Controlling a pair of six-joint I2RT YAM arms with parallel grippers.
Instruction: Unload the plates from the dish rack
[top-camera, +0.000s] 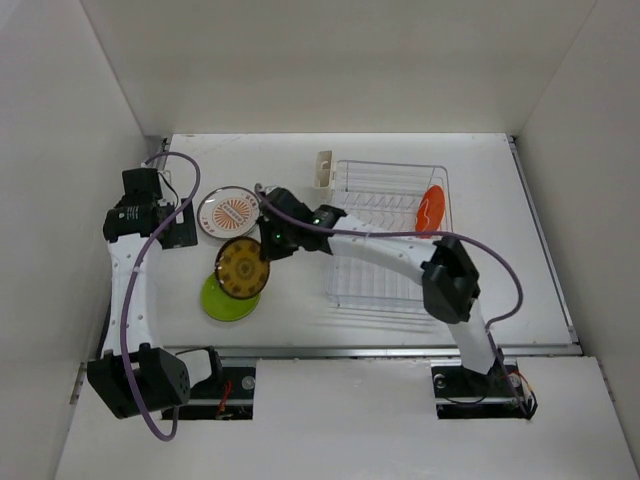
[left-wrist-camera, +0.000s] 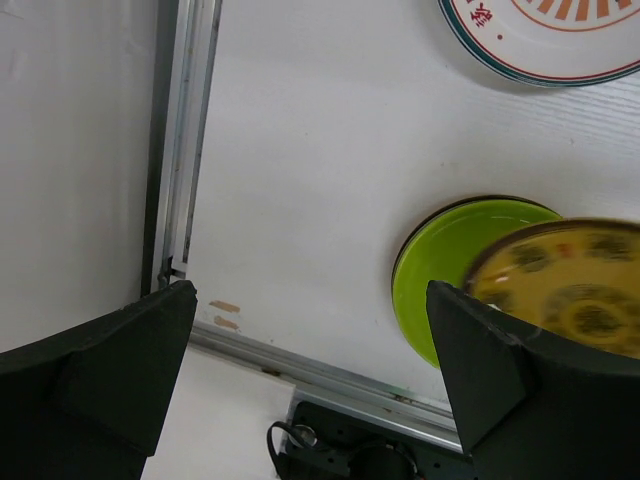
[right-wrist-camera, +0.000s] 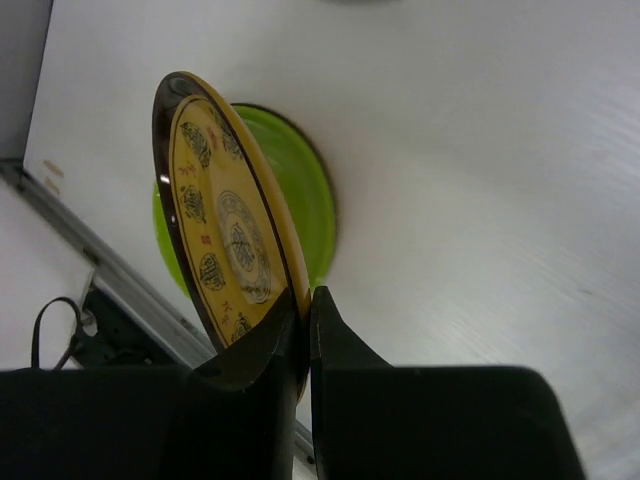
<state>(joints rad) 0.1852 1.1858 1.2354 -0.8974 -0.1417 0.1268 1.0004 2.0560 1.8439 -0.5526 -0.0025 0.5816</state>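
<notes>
Right gripper (right-wrist-camera: 305, 300): we saw it pinching the yellow plate (right-wrist-camera: 225, 230) by its rim, tilted above the lime plate (right-wrist-camera: 310, 200), likely for stacking.
Left gripper (left-wrist-camera: 310, 295): spread, empty.
Dish rack (top-camera: 385, 285): held 1 orange plate (top-camera: 431, 210), right end.

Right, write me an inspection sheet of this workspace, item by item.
Surface: white table, small brown marks near its front rail.
Job's things: dish rack holds one orange plate on edge; white plate with orange centre and lime green plate lie flat on the table; yellow patterned plate held tilted over the green one.
Clutter: nothing seen.
Grippers: right gripper, fingers shut on the yellow plate's rim; left gripper open, empty.
Cables: purple cable looped along each arm.
Surroundings: white walls on three sides.
</notes>
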